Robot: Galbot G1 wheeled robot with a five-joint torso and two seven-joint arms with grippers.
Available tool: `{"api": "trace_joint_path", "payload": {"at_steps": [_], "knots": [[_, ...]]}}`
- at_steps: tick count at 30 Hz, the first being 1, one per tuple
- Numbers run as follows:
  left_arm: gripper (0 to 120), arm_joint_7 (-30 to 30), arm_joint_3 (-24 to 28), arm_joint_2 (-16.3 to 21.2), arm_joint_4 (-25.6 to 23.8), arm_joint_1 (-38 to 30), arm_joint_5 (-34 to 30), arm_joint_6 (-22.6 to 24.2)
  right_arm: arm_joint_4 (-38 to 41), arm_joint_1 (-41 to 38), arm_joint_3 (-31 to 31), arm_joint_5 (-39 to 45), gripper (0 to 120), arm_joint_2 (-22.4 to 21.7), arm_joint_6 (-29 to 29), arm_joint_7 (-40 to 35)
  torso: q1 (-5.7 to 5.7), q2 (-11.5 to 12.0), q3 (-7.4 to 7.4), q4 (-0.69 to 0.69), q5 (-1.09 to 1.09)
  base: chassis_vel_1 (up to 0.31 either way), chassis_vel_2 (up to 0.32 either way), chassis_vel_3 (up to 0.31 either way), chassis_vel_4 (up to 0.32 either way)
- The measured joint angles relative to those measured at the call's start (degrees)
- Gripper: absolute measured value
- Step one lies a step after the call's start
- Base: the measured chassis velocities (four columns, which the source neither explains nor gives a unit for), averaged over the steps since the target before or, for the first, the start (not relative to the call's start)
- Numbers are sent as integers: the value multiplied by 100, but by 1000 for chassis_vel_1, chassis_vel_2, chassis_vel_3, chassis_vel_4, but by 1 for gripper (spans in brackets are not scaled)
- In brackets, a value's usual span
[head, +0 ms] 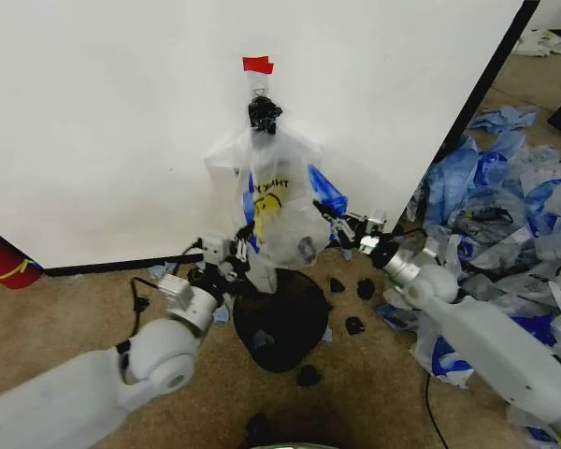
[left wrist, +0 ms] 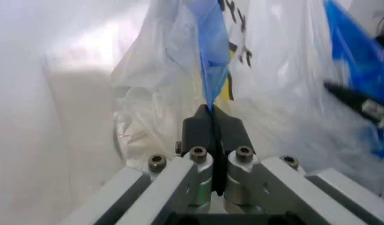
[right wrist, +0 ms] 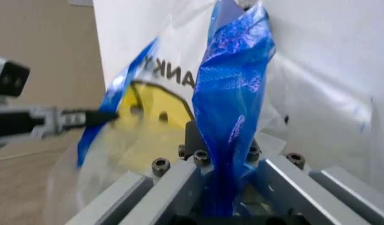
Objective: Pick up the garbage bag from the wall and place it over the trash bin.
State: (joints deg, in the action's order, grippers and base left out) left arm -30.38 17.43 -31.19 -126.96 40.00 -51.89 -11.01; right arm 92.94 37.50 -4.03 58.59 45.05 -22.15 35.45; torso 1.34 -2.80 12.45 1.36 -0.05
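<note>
Bag: the garbage bag (head: 279,201) is held in front of the white wall (head: 103,122).
Bin: the trash bin (head: 285,318) sits below it.
Grippers: the left gripper (head: 236,253) and the right gripper (head: 341,227) touch the bag's sides.

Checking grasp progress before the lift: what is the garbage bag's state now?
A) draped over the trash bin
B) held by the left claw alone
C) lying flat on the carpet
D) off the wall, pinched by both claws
D: the garbage bag is off the wall hook, with the left claw and right claw each shut on a blue fold, above the trash bin.

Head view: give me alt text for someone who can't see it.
Both grippers pinch the garbage bag, which is held in front of the white wall: left gripper at its lower left edge, right gripper at its right. The trash bin stands upright on the carpet directly below.
</note>
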Motion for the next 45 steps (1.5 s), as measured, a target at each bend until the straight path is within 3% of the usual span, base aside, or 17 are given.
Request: {"api": "trace_joint_path", "payload": {"at_steps": [4, 7, 16, 24, 29, 45], "knots": [[0, 2, -224, 232, -279, 58, -104, 6, 223, 72, 79, 85, 0, -155, 36, -27, 0, 0, 0, 0, 1, 0, 0, 0, 0], [0, 59, -640, 565, -806, 456, -165, 30, 593, 185, 184, 219, 0, -362, 113, -59, 0, 0, 0, 0, 0, 0, 0, 0, 0], [0, 471, -1341, 668, -1079, 1651, -126, -52, 1046, 474, 188, 224, 0, -498, 188, -51, 0, 1, 0, -1, -2, 0, 0, 0, 0], [0, 963, -1566, 359, -873, 2984, -66, -480, 1366, 1160, 336, 64, 0, -642, 188, -52, -1, 1, 0, -1, -1, 0, 0, 0, 0], [0, 1153, -1599, 69, -635, 3418, 156, -630, 1431, 1479, 465, -54, 0, -687, 187, -49, -1, 1, 0, -1, -1, 0, 0, 0, 0], [0, 1194, -956, -536, 144, 3016, 342, -724, 1290, 1954, 559, -360, 0, -583, 51, -23, 0, 1, 0, -1, -1, 0, 0, 0, 0]]}}
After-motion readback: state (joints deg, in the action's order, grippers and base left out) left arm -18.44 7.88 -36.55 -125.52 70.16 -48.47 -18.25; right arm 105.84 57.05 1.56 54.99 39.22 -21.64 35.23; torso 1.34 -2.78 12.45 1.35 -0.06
